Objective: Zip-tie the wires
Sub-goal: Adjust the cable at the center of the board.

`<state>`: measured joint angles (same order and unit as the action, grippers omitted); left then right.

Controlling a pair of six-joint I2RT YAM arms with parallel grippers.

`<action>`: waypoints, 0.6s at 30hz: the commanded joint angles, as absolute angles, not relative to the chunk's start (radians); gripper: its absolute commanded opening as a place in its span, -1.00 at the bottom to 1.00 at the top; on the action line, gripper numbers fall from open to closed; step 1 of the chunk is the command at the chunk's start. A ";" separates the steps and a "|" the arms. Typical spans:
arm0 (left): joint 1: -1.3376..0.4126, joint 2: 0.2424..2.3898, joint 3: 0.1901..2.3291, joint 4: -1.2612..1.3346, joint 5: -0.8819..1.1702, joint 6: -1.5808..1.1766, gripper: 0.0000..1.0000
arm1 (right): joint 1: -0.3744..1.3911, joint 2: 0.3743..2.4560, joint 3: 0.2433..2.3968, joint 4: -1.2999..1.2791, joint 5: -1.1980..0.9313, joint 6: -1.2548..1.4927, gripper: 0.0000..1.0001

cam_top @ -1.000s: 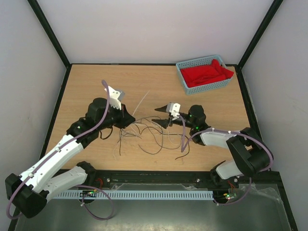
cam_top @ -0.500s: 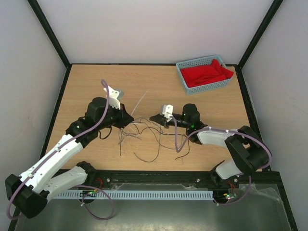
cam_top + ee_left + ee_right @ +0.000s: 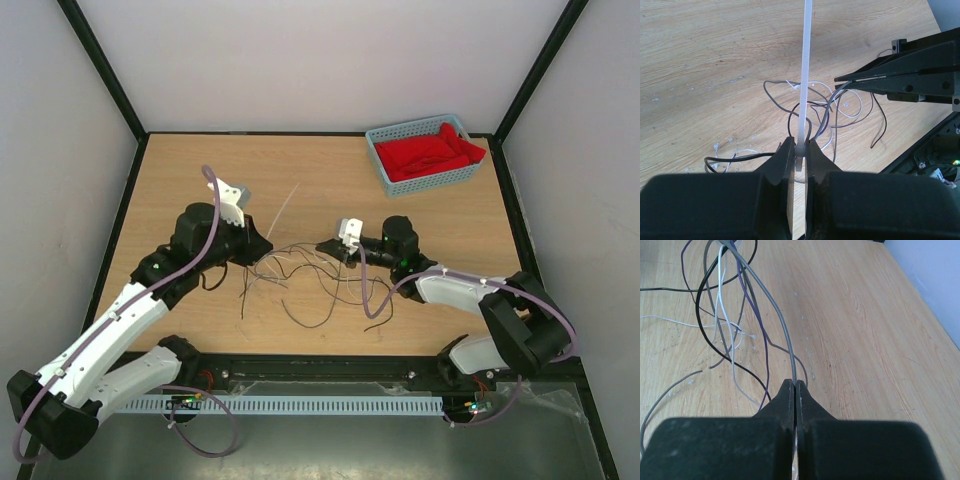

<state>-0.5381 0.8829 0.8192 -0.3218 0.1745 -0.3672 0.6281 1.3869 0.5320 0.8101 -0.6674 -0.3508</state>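
Note:
Several thin dark, grey and white wires [image 3: 310, 275] hang tangled from my left gripper over the wooden table between the arms. My left gripper [image 3: 262, 250] is shut on the head end of the pale zip tie [image 3: 283, 213], whose strip points away over the wires. In the left wrist view the zip tie [image 3: 804, 75] rises straight from my left gripper [image 3: 800, 145], with the wires [image 3: 825, 107] looped just beyond it. My right gripper [image 3: 322, 244] is shut on one grey wire [image 3: 780, 320] at its tips [image 3: 795, 384]. It faces the left gripper across the tangle, and its shut black tips [image 3: 850, 79] show at the right of the left wrist view.
A blue basket [image 3: 410, 125] holding red cloth [image 3: 430, 152] stands at the back right corner. Black frame rails run along the table's edges, with white walls behind. Lilac cables hang from both arms.
My right gripper went from open to shut on a grey wire and shifted slightly left. The left gripper with the zip tie drew back a little to the left, and the wires were pulled along.

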 commanded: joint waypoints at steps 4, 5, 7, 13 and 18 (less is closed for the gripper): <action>-0.533 0.874 0.853 -0.307 0.176 -0.372 -1.00 | 0.646 1.412 0.566 0.812 -0.707 -0.320 -1.00; -0.534 0.877 0.853 -0.306 0.177 -0.373 -1.00 | 0.650 1.414 0.570 0.815 -0.709 -0.316 -1.00; -0.534 0.883 0.852 -0.302 0.179 -0.375 -1.00 | 0.662 1.422 0.580 0.823 -0.714 -0.303 -1.00; -0.534 0.897 0.845 -0.290 0.186 -0.380 -1.00 | 0.702 1.470 0.616 0.856 -0.724 -0.260 -0.85; -0.532 0.897 0.842 -0.292 0.171 -0.373 -1.00 | 0.703 1.444 0.609 0.852 -0.686 -0.262 -0.23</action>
